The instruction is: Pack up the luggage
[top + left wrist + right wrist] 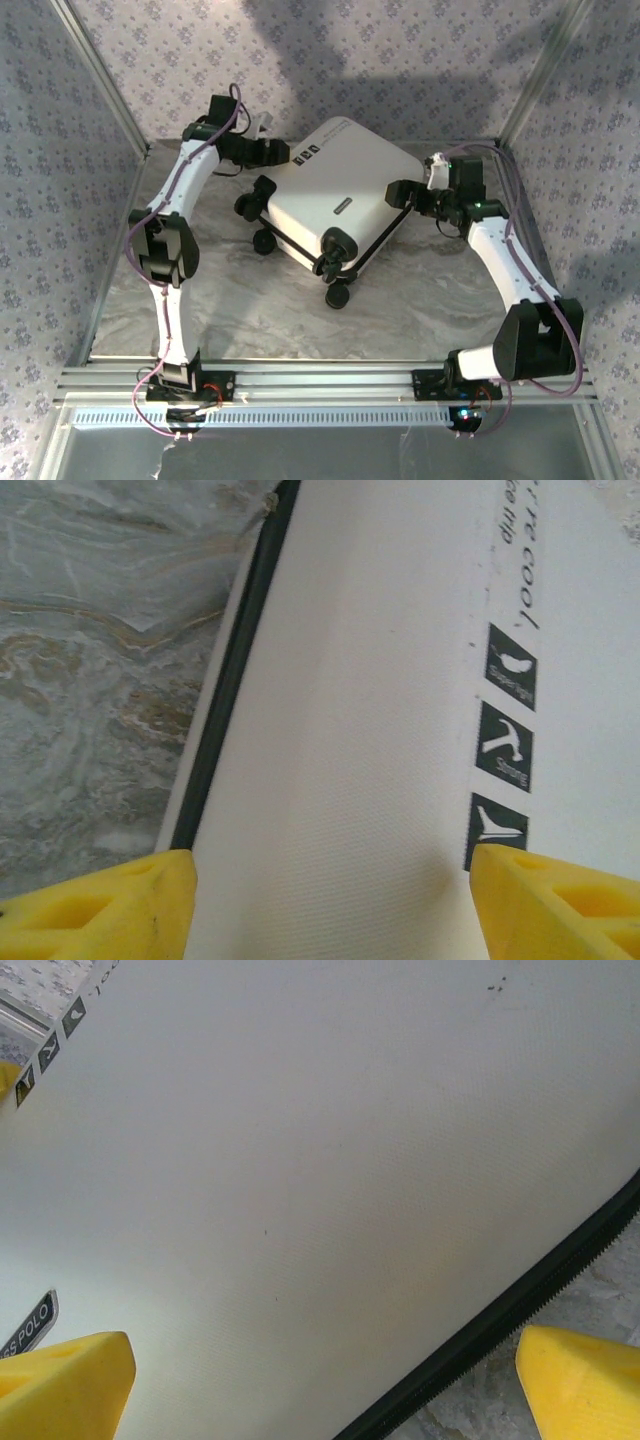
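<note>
The luggage (335, 195) is a white hard-shell suitcase lying shut and flat on the marbled table, turned at an angle, with its black wheels (338, 296) toward the front. My left gripper (283, 155) is at its left side. In the left wrist view this gripper (330, 905) is open, its yellow fingertips (110, 905) set wide across the shell's side (350, 730), between the zipper band (230, 680) and the small black labels (505, 725). My right gripper (400, 192) is at the suitcase's right side. It (325, 1385) is open wide over the shell (300, 1160) and zipper band (520, 1310).
Bare marbled table (250, 310) lies in front of the suitcase. Patterned walls and slanted metal posts (100, 70) close in the back and sides. A metal rail (320, 380) with both arm bases runs along the near edge.
</note>
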Motion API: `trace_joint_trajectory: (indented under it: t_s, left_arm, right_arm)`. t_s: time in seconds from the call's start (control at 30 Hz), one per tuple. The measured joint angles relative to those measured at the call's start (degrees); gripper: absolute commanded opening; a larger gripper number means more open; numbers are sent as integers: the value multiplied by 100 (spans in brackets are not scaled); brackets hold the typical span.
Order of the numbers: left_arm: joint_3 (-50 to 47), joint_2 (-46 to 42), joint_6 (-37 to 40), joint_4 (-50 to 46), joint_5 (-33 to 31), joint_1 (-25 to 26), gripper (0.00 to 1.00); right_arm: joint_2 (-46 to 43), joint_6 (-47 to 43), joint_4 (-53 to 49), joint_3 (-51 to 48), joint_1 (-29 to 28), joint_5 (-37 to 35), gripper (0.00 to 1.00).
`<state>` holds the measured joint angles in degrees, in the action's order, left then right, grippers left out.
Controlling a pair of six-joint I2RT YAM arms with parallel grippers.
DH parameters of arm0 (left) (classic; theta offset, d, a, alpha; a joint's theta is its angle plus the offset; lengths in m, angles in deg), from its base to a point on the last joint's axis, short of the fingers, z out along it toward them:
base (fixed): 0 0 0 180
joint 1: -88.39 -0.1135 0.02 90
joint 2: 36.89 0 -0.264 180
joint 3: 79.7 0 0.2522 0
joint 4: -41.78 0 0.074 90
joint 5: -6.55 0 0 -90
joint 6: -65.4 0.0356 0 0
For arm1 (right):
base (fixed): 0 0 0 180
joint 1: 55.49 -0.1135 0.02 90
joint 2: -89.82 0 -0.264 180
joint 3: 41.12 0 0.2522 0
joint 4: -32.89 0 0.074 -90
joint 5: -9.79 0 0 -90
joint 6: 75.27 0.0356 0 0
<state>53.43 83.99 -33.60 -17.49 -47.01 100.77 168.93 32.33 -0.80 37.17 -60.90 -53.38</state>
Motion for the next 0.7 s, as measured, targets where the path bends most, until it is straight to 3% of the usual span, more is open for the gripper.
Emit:
trace_joint_trajectory:
  t_s: [0.13,0.33,0.53,0.7]
  left_arm:
    - [-166,-42,-2,96,238,50,71]
    - [-1517,-748,-28,1093,144,85,71]
    - [-3071,-1945,-216,1722,-374,317,73]
    - [-4201,-2951,-632,2035,-1104,815,73]
  right_arm:
    - [385,-28,0,199,-44,140,99]
    - [1314,-367,-710,1338,-46,254,99]
    - [2162,-802,-1314,2507,-133,240,99]
    - [2789,-1021,-1652,3425,-422,-120,99]
